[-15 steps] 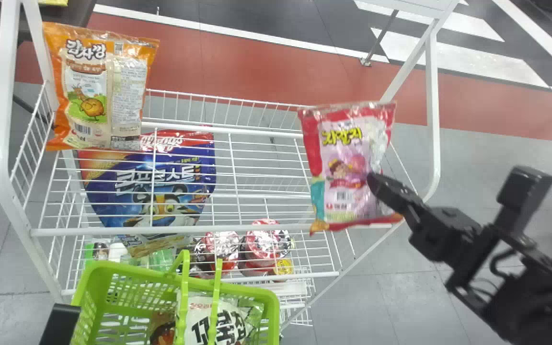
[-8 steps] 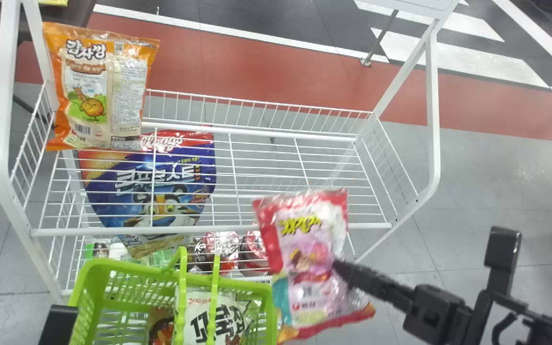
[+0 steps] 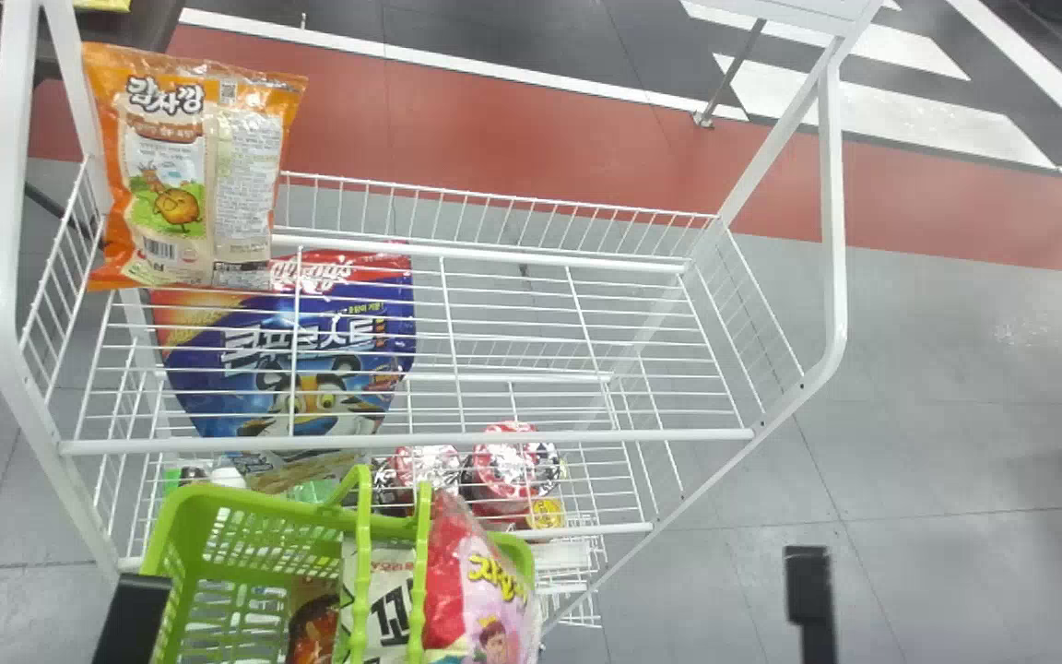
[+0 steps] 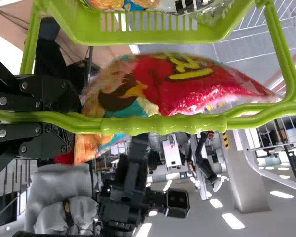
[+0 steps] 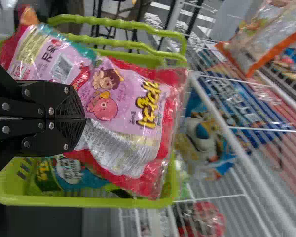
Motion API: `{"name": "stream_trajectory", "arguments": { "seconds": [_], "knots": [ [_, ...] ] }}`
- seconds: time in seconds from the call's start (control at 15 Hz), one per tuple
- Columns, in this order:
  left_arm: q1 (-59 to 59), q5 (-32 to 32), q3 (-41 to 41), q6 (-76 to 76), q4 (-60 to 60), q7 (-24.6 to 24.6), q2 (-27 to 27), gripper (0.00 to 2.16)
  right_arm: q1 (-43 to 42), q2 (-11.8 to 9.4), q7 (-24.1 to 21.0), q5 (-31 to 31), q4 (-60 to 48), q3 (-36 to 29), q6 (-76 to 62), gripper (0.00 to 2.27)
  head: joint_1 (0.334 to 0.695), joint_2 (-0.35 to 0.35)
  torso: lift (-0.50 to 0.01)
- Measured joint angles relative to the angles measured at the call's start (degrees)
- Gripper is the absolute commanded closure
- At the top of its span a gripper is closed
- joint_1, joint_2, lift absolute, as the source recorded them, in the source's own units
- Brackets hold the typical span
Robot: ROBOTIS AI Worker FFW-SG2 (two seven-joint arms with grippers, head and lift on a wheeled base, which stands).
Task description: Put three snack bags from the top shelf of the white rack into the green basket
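Parts of my left gripper [image 3: 132, 618] and right gripper [image 3: 809, 599] show low in the head view. The green basket [image 3: 254, 509] stands before the rack; my left gripper [image 4: 75, 121] is shut on its handles [image 4: 163, 123]. The red-and-pink snack bag [image 3: 485, 599] is over the basket's right part, tilted and partly behind a handle. My right gripper [image 5: 81, 118] is shut on this bag [image 5: 123, 103]. Below it in the basket lie a white bag [image 3: 390, 590] and a brown-red pack [image 3: 314, 627]. An orange snack bag [image 3: 190, 175] stands at the top shelf's left end.
The white rack [image 3: 402, 441] stands behind the basket, with uprights at both ends. Seen through its top wires are a blue cereal bag [image 3: 300, 360] and round red-lidded cups [image 3: 513, 466] lower down. A dark table [image 3: 116, 32] is at the back left.
The right arm has brought the red-and-pink bag from the rack's right end leftward and down, partly into the basket's outline. The basket and its handles have shifted slightly.
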Motion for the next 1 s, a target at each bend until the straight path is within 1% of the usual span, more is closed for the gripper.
{"name": "stream_trajectory", "arguments": {
  "seconds": [0.27,0.4,0.47,0.67,0.8,0.87,0.93,1.0],
  "knots": [
    [0.2,0.1,-0.6,0.7,-0.5,0.5,0.3,2.14,0.6,-1.7,-1.2,4.3,3.1,9.9,-3.7,2.17,0.695,-0.35,0.0],
    [0.3,0.0,-1.2,0.9,-0.6,0.7,0.4,2.14,0.0,-2.2,-3.0,6.6,6.2,13.6,-10.2,2.17,0.695,-0.35,0.0],
    [0.3,0.0,-1.5,0.8,-0.6,1.0,0.4,2.14,-0.4,-2.4,-5.0,8.5,8.0,15.2,-15.7,2.17,0.695,-0.35,0.0],
    [0.3,-0.2,-2.2,0.8,-0.6,1.2,0.4,2.14,-0.9,-2.7,-12.3,13.6,12.5,17.9,-32.2,2.17,0.695,-0.35,0.0],
    [0.2,-0.3,-2.2,0.8,-0.5,1.2,0.3,2.14,-0.5,-3.4,-13.2,14.1,13.6,17.9,-36.5,2.17,0.695,-0.35,0.0],
    [0.1,-0.3,-2.2,0.8,-0.4,1.3,0.3,2.14,-0.1,-4.3,-12.8,13.8,13.6,18.0,-36.1,2.17,0.695,-0.35,0.0],
    [0.0,-0.3,-2.2,0.8,-0.3,1.5,0.3,2.14,0.2,-5.3,-12.8,13.9,13.2,18.5,-34.8,2.1,0.695,-0.35,0.0],
    [-0.1,-0.3,-2.2,0.8,-0.3,1.7,0.3,2.14,0.5,-6.0,-12.7,14.5,12.8,19.2,-33.5,1.75,0.695,-0.35,0.0]
  ]
}}
